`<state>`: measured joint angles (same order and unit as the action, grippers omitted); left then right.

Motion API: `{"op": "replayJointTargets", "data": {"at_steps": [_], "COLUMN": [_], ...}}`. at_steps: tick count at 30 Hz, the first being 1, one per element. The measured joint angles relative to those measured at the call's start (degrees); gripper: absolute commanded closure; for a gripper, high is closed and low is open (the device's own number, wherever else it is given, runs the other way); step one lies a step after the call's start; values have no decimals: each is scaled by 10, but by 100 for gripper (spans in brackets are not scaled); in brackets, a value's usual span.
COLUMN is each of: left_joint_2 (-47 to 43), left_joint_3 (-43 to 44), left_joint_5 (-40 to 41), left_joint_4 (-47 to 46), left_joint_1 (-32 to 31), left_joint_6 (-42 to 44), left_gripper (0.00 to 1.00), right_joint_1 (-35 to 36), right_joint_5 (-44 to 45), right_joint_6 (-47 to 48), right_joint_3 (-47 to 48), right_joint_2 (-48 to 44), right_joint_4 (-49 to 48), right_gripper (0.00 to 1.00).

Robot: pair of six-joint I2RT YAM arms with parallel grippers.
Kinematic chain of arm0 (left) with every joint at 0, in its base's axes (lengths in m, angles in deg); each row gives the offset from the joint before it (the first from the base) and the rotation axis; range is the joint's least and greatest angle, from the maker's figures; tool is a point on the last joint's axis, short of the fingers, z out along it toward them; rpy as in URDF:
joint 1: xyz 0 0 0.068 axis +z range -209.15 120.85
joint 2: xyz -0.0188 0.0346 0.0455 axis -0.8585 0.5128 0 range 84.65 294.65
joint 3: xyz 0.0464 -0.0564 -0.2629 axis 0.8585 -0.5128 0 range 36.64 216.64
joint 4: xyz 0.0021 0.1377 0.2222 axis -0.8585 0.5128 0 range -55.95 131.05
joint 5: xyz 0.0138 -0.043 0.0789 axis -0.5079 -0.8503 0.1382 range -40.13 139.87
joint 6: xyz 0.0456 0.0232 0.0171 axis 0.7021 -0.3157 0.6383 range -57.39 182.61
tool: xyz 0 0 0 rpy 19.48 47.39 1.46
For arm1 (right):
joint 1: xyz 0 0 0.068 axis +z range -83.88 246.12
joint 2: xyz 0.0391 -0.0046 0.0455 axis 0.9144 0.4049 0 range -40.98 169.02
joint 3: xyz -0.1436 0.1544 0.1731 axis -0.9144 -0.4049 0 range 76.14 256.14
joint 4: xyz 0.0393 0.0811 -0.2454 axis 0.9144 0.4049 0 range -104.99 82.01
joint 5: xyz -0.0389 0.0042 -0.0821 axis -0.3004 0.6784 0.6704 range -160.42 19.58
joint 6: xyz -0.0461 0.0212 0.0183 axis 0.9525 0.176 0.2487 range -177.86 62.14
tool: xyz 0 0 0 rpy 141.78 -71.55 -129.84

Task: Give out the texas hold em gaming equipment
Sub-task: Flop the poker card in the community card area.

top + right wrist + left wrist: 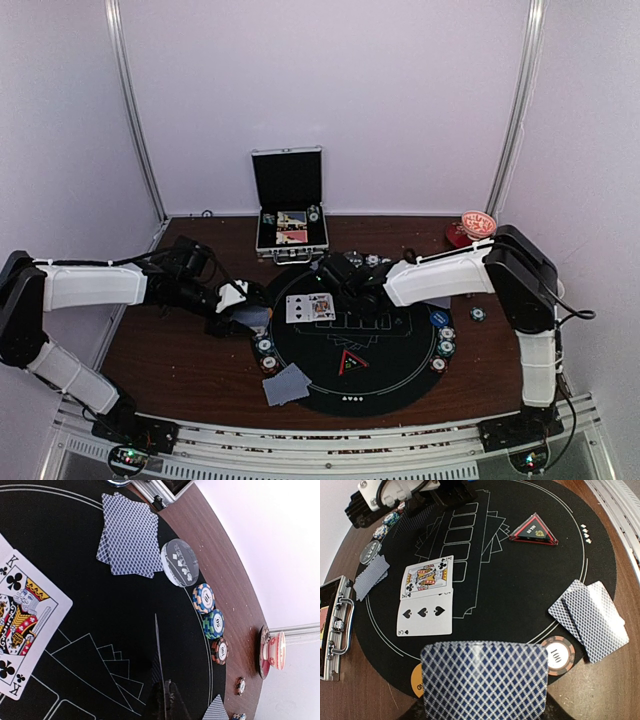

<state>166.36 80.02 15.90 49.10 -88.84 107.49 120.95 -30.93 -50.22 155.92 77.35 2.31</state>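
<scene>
My left gripper (243, 303), part open, holds a stack of blue-backed playing cards (485, 680) at the left rim of the round black mat (390, 375); the stack hides its fingers. My right gripper (165, 692) is shut on a single card (159, 655), seen edge-on low over the mat's far part. A king of clubs (427, 576) and a three of spades (425, 614) lie face up side by side on the mat. Face-down pairs lie at the near-left rim (590, 617) and the far rim (130, 535). Chips (216, 623) line the far edge.
The open silver case (290, 215) stands behind the mat. A red-edged triangle marker (534, 531) lies on the mat. A 100 chip (559, 655) and an orange disc (416, 680) sit by the left gripper. A clear round disc (180, 562) and a red chip stack (477, 226) lie further back.
</scene>
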Motion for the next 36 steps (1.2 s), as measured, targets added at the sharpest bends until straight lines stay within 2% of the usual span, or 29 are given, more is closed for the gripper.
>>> {"op": "replayJointTargets", "data": {"at_steps": [11, 31, 33, 36], "left_joint_2": [0, 0, 0, 0], "left_joint_3": [0, 0, 0, 0], "left_joint_5": [1, 3, 3, 3], "left_joint_4": [0, 0, 0, 0], "left_joint_1": [0, 0, 0, 0], "left_joint_6": [0, 0, 0, 0], "left_gripper": [44, 44, 44, 44], "right_joint_1": [17, 20, 20, 20], "right_joint_5": [-35, -115, -117, -123], "right_joint_6": [72, 106, 106, 107], "right_joint_3": [-24, -108, -109, -108], "right_joint_2": [15, 19, 18, 18], "right_joint_4": [-103, -203, -206, -210], "right_gripper": [100, 100, 94, 89]}}
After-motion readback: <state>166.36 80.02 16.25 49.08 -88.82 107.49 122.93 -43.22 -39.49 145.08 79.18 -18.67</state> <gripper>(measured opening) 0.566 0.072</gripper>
